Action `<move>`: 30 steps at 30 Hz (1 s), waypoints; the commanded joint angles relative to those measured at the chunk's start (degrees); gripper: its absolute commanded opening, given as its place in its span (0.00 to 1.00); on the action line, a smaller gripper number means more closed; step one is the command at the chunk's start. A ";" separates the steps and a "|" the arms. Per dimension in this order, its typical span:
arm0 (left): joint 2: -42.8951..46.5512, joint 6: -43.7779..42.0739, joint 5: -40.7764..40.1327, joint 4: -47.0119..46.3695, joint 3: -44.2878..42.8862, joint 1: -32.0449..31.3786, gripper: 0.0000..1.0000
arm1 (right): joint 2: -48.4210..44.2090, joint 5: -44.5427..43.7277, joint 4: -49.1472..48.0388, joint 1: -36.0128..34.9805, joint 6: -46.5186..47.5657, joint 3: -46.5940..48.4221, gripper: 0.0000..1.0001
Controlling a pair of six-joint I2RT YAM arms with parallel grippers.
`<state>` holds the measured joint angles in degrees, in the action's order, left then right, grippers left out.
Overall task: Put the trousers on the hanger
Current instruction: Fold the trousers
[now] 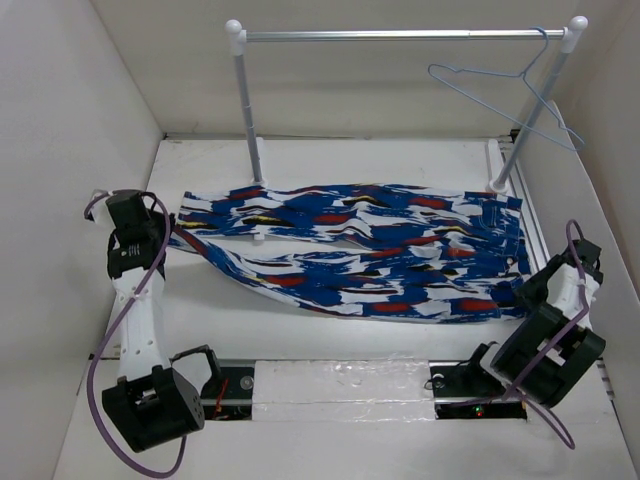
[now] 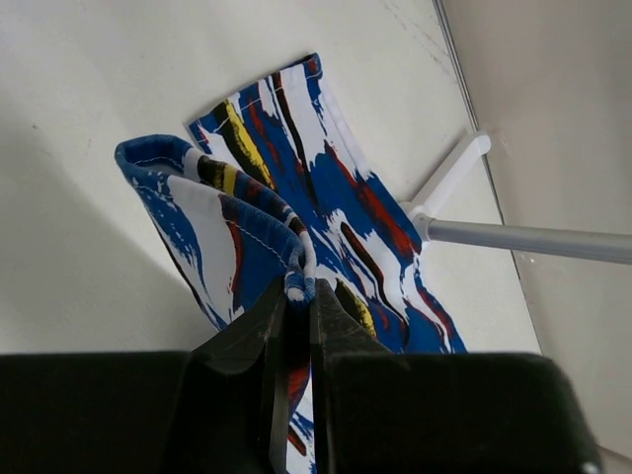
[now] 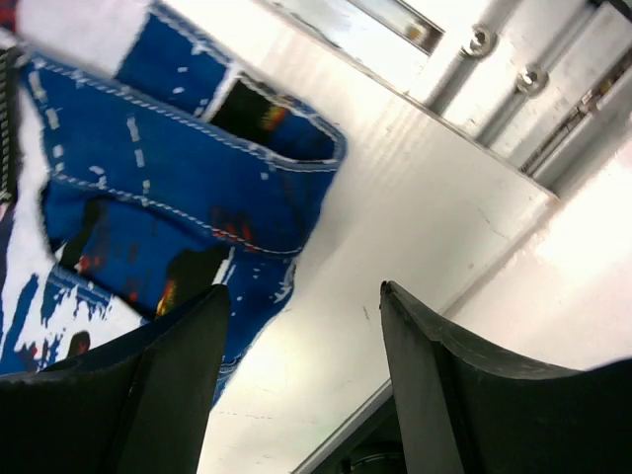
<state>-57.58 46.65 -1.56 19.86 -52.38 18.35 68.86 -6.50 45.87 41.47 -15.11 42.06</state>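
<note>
The trousers [image 1: 370, 255] lie spread across the middle of the tabletop [image 1: 400, 160], reaching from near the left edge to near the right edge. Behind them stands the rail [image 1: 400, 35], its left post's foot partly under the cloth and its right post towards the far right corner. The hanger [image 1: 522, 74] hangs at the rail's right end.

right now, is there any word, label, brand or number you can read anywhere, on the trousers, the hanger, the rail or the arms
None: no text can be read in any of the three views.
The trousers carry only an abstract print, with no letters or label showing.
The hanger and the rail are bare metal, with no marking.
The arm housings show no legible brand or number.
</note>
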 commanded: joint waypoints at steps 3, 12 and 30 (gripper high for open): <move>-0.69 1.95 2.95 -4.39 -0.62 -0.16 0.00 | 1.62 -1.68 0.19 1.24 -6.93 0.83 0.70; -0.43 0.54 -1.33 -3.86 0.96 -0.16 0.00 | 9.00 0.00 -7.19 1.24 -8.79 -1.81 0.47; -9.20 -4.90 -21.64 3.26 -12.82 -0.16 0.00 | 10.58 -0.44 -5.52 -10.88 4.57 27.87 0.00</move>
<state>-65.49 43.42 -17.34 23.97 -61.32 17.98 76.51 -6.44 44.27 31.16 -11.94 64.71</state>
